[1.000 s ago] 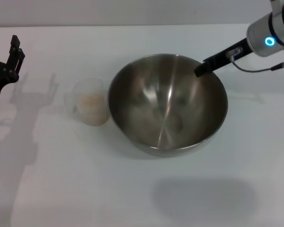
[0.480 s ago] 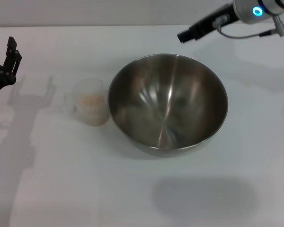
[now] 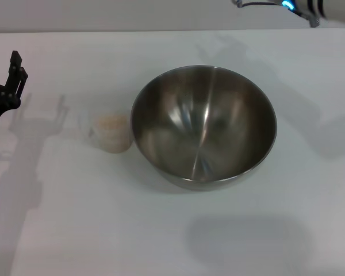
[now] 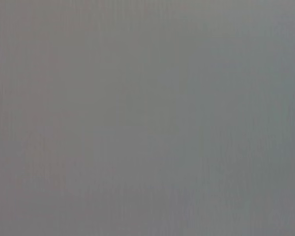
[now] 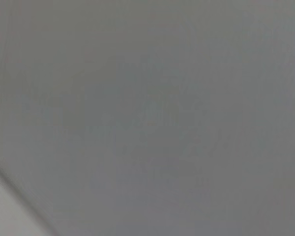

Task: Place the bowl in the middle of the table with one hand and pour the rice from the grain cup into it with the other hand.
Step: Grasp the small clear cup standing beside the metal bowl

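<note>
- Since a second ago our right arm (image 3: 310, 6) has gone up from the far rim of the large round stainless-steel bowl (image 3: 203, 123) to the top edge of the head view; its pincer is part open now
- We see the bowl standing free near the middle of the plain white table (image 3: 172, 241), with nothing inside it
- Just beside the bowl, on its left, stands the small transparent plastic grain cup (image 3: 111, 133) with pale beige rice (image 3: 110, 123) in it; we cannot tell if they touch
- Our left gripper (image 3: 14, 75) hangs at the left edge, well apart from the cup; it is open
- We think the risk is in the approach: the cup is so close to the bowl that a finger could knock the wall, tip the light cup and spill grains
- A pour begun before the lip is over the rim could drop rice on the table
</note>
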Controlling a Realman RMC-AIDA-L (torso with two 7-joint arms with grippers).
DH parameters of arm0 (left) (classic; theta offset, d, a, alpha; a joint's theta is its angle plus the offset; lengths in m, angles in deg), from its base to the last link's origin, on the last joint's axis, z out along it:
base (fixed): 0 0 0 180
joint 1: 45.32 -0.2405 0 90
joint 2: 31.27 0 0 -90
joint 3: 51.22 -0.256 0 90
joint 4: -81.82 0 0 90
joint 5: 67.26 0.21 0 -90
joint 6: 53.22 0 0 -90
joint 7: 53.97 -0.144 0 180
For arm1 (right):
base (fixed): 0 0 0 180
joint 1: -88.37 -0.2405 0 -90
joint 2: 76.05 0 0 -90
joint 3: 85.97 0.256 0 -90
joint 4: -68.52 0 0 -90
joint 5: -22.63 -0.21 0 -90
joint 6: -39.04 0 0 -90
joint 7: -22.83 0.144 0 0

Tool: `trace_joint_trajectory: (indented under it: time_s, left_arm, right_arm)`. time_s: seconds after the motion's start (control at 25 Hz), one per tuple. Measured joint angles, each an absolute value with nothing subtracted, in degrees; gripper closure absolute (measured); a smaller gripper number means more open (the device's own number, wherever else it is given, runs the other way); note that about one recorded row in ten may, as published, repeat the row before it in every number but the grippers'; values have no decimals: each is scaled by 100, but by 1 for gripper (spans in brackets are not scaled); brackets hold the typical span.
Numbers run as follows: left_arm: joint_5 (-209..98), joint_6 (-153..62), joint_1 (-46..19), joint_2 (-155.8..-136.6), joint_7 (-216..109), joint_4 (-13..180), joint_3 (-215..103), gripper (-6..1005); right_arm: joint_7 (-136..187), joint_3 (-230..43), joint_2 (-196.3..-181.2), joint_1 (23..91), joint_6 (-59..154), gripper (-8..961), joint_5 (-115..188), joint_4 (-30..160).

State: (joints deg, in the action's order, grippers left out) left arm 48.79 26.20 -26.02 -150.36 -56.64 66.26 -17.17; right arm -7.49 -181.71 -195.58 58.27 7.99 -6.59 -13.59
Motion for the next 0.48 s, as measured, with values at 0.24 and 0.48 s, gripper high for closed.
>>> trace_joint_trajectory:
  time_s: [0.24, 0.48]
  left_arm:
    - [4885, 2606, -2681, -15036, -5650, 6575, -1743, 261]
    - [4887, 2615, -2832, -15036, -5648, 6510, -1860, 261]
  right_arm:
    - [-743, -19157, -19583, 6537, 4093, 409, -504, -769]
    - [-385, -20036, -19585, 6719, 8207, 409, -547, 1196]
